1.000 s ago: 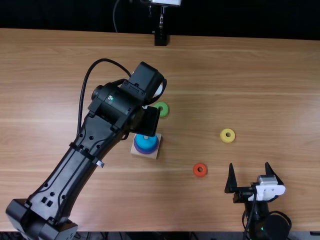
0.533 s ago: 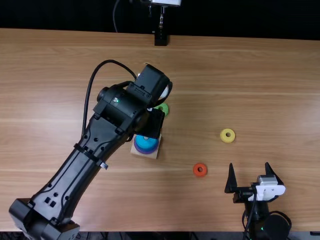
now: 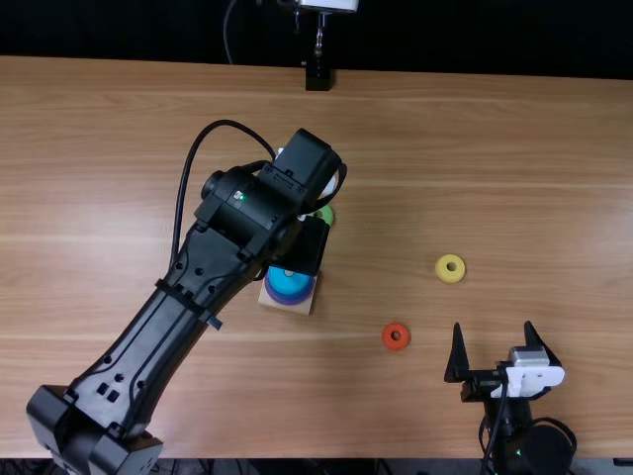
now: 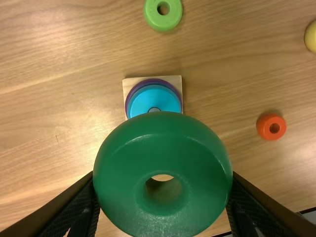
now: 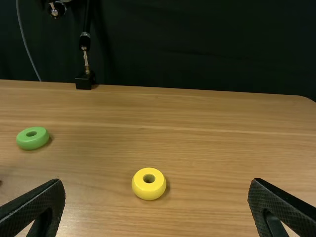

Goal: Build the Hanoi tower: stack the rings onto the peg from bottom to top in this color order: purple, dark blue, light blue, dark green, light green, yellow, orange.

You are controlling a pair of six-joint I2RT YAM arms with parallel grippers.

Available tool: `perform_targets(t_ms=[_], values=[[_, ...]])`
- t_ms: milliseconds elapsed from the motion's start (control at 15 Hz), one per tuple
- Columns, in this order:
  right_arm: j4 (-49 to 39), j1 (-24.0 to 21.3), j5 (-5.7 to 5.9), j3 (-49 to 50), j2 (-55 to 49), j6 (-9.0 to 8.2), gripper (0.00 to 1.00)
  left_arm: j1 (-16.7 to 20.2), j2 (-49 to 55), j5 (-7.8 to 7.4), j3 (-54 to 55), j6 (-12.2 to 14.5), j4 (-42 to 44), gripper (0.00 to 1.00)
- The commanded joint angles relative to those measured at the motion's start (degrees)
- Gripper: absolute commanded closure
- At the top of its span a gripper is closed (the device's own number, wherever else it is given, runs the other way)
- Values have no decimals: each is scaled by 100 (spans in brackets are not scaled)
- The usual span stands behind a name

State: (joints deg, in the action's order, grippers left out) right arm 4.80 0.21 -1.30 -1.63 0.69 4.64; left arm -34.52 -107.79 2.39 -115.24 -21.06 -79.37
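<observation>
Rings lie about (yellow, orange, light green); left gripper clasps dark green ring, partly hiding base; right gripper gapes.

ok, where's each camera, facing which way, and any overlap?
Top: fixed above the near edge, steeply down and forward over the table; both arms show.
Left wrist: on that arm, down past the left hand and dark green ring; both fingers show.
Right wrist: on that arm, forward across the table; right hand shows.
Shared: all three catch the yellow ring and light green ring.
</observation>
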Motion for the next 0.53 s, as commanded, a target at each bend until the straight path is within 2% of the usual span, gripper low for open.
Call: perform_targets(t_ms=[0,467], values=[[22,-73,3,75,-69,10,0,-19,-172,3,-157,-3,-4,100],[22,-73,3,75,-69,10,0,33,-339,14,-121,7,69,100]])
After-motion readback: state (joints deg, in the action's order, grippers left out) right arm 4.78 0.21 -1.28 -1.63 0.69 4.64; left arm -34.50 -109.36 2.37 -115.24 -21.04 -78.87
